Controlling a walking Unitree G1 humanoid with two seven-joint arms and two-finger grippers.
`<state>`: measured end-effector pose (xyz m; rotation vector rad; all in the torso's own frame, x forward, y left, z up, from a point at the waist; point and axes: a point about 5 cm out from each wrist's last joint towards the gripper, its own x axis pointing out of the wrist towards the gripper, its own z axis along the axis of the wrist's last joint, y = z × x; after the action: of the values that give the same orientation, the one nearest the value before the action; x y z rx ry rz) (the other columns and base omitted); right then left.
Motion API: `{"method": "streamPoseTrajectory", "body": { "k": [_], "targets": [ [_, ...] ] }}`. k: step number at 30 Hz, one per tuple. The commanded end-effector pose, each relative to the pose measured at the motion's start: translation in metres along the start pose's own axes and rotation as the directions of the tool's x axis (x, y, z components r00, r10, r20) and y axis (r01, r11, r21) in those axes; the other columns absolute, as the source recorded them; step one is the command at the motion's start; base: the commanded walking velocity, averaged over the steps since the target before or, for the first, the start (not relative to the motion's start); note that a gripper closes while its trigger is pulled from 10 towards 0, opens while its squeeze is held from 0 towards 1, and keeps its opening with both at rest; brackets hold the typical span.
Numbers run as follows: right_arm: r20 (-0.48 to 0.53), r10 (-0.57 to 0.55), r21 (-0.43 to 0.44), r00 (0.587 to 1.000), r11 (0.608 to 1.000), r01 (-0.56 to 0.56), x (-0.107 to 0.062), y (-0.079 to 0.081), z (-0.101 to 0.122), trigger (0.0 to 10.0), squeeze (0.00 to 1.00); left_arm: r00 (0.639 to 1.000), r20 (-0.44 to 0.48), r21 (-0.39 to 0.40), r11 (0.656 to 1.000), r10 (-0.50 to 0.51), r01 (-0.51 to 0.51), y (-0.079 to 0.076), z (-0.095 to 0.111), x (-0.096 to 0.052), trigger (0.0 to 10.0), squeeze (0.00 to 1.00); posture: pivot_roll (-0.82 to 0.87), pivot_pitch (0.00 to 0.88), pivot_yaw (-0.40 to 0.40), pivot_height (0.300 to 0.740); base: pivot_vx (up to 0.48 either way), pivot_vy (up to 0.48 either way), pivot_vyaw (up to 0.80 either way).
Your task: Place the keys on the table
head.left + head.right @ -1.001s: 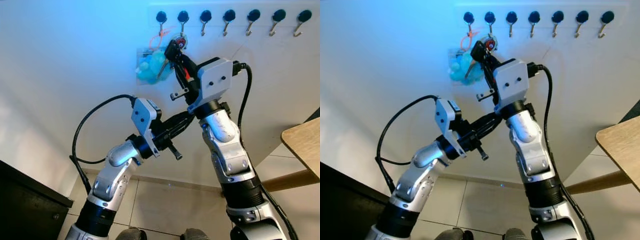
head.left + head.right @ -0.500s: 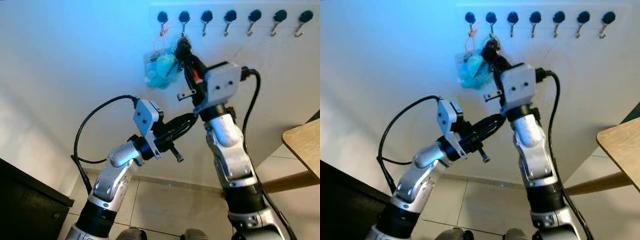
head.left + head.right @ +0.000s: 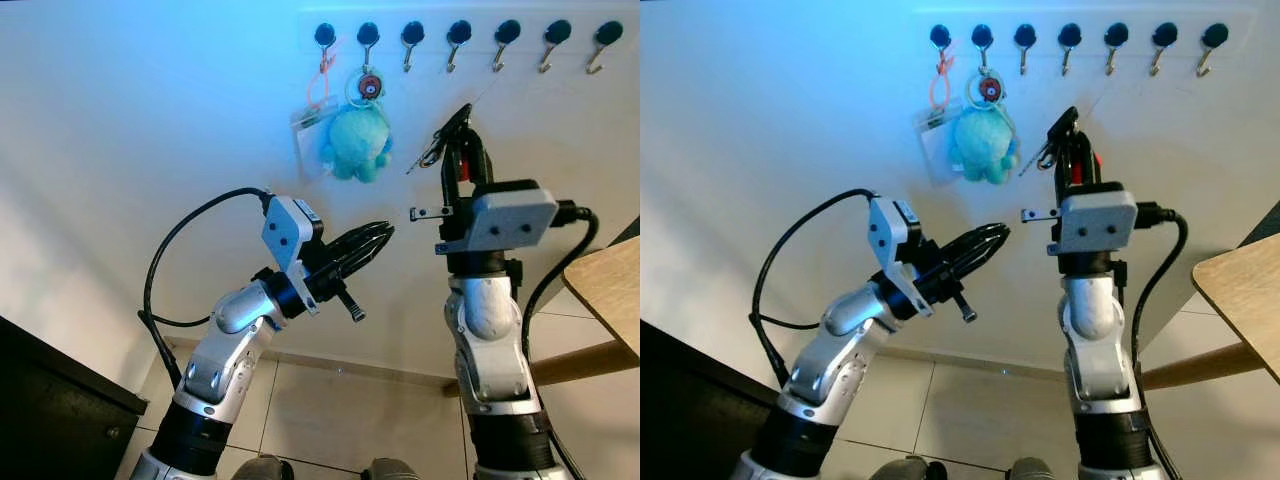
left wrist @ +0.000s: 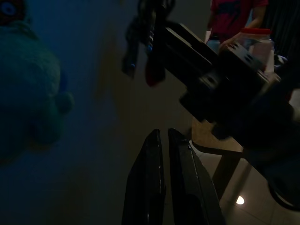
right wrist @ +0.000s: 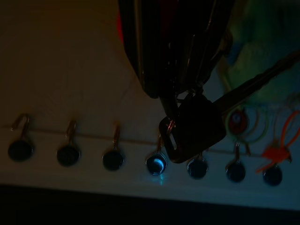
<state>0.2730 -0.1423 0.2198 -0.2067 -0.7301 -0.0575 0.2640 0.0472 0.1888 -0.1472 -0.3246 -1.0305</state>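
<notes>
Black fingers of my left gripper (image 3: 375, 236) sit nearest me, pressed together on nothing, pointing up toward the wall at about chest height; that arm is just waiting. Beyond it, my right gripper (image 3: 458, 135) is raised with its fingers pinched on the keys (image 5: 197, 126), which hang off the fingertips clear of the wall and beside the teal plush toy (image 3: 356, 147).

I judge the keys are off their hook and I am in the carry step. Next I need to swing the right arm down and to my right, toward the wooden table (image 3: 610, 285) at the edge of view, probably turning my body too, and let go only once the keys are over its top.

They look like a small bunch: a dark, blocky key head on a ring with a long metal blade sticking out sideways. Farthest off is the row of 7 wall hooks (image 3: 458, 38), with the plush and an orange-looped tag (image 3: 312, 128) hanging from the leftmost 2.
</notes>
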Motion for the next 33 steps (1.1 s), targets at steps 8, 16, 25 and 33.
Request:
{"method": "streamPoseTrajectory", "body": {
  "k": [8,16,25,33],
  "targets": [
    [-0.385,-0.033,-0.006,0.922,0.999,0.034,-0.07,-0.016,-0.075,0.0,0.0,0.941,-0.21,0.137,0.961,0.266,-0.241,0.036,-0.05,-0.04,10.0,0.0,-0.01,0.061,0.082,0.74,0.0,0.0,0.0],
    [-0.776,-0.043,-0.005,0.629,0.998,0.061,-0.176,-0.028,-0.131,10.0,0.0,0.641,-0.633,0.155,0.883,0.434,-0.444,0.04,-0.138,-0.148,10.0,0.0,-0.02,0.058,0.085,0.74,0.0,0.0,0.0],
    [-0.985,-0.059,0.011,0.161,0.915,0.404,-0.266,-0.031,-0.154,10.0,0.0,0.287,-0.776,0.222,0.67,0.561,-0.708,0.034,-0.173,-0.205,10.0,0.0,-0.02,0.054,0.08,0.74,0.0,0.0,0.0],
    [-0.983,-0.036,0.014,0.182,0.964,0.266,-0.268,-0.028,-0.156,10.0,0.0,0.189,-0.829,0.212,0.609,0.526,-0.764,0.03,-0.183,-0.215,10.0,0.0,-0.03,0.047,0.091,0.74,0.0,0.0,0.0]
  ]
}}
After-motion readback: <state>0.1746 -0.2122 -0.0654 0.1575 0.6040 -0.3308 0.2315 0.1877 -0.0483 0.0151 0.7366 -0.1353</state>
